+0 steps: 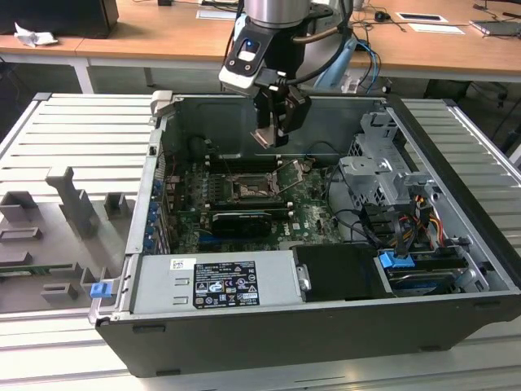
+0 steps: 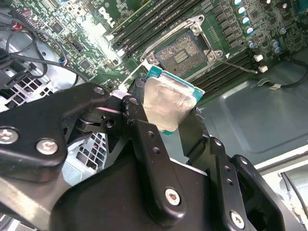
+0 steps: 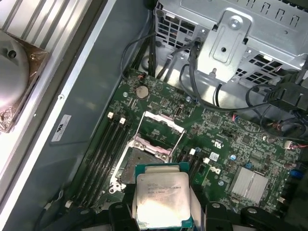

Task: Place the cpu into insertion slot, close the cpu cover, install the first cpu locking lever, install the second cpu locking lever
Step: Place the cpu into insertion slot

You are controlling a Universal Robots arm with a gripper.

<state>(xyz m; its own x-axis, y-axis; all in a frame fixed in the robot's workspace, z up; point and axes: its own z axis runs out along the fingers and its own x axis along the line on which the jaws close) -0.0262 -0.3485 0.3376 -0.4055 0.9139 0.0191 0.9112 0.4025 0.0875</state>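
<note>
exterior view: the gripper (image 1: 273,133) hangs inside the open computer case (image 1: 446,173), above the motherboard (image 1: 313,213). its jaws are narrow and clamped on the cpu (image 1: 264,138), which is in the air and tilted, well clear of the board. the insertion slot (image 1: 247,190) lies below it, bare, with the cpu cover (image 1: 288,174) raised beside it.

second wrist view: the two black fingers (image 2: 138,107) press on opposite edges of the cpu (image 2: 166,102). its pale silvery top faces the camera and a teal edge shows around it. the open insertion slot (image 2: 183,51) lies on the board beyond the chip, apart from it, between rows of memory slots (image 2: 144,21).

first wrist view: the cpu (image 3: 161,199) sits between the jaws of the gripper (image 3: 163,215), held above the board. the insertion slot (image 3: 129,164) is partly covered by the chip's near edge. the cpu cover (image 3: 153,147) stands swung open just past the slot, its window showing the green board behind.
</note>
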